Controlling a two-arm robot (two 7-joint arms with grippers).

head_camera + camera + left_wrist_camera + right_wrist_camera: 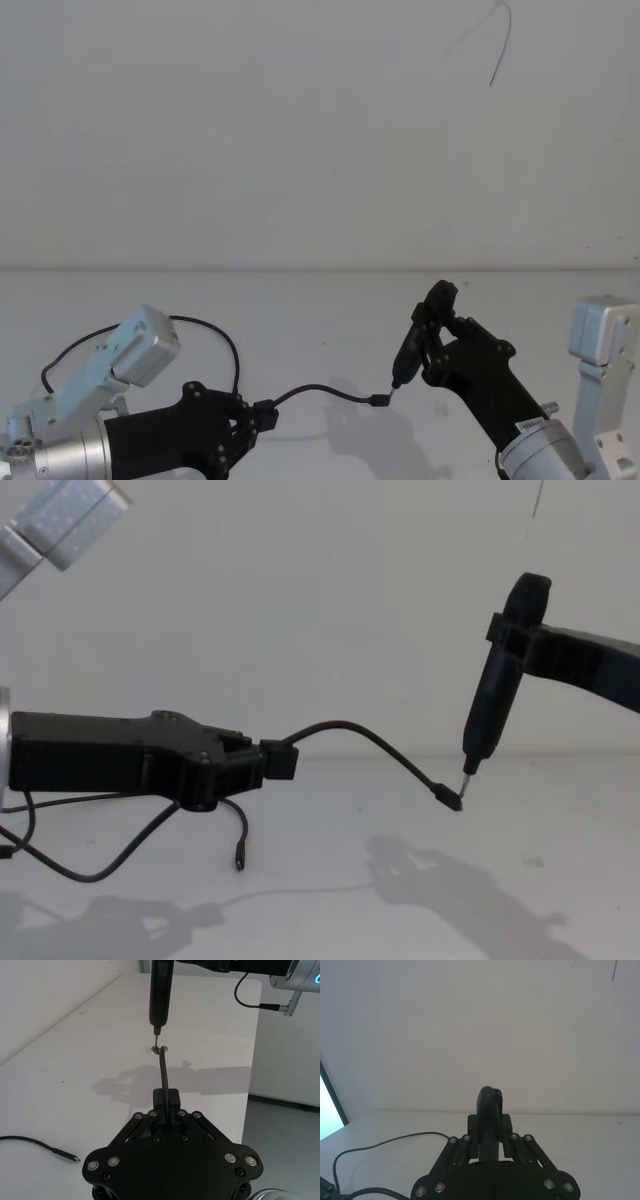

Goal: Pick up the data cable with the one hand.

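My left gripper (262, 412) hovers low over the white table (300, 320), shut on the thin black data cable (320, 390). From the fingertips (280, 760) the data cable (350, 727) arcs through the air to a small black plug (450, 798). That plug hangs right under the pale tip of a slim black tool (490, 710). My right gripper (432, 343) is shut on this tool and holds it nearly upright, tip down. In the left wrist view the cable (163, 1070) runs straight ahead of the left gripper (165, 1097) to the tool (161, 990). I cannot tell if plug and tip touch.
Another black wire (50, 1147) lies on the table beneath my left arm, ending in a silver-tipped plug (75, 1158); it loops under the gripper (243, 835). A plain white wall (300, 150) stands behind. The table's edge (252, 1060) drops off beyond my right arm.
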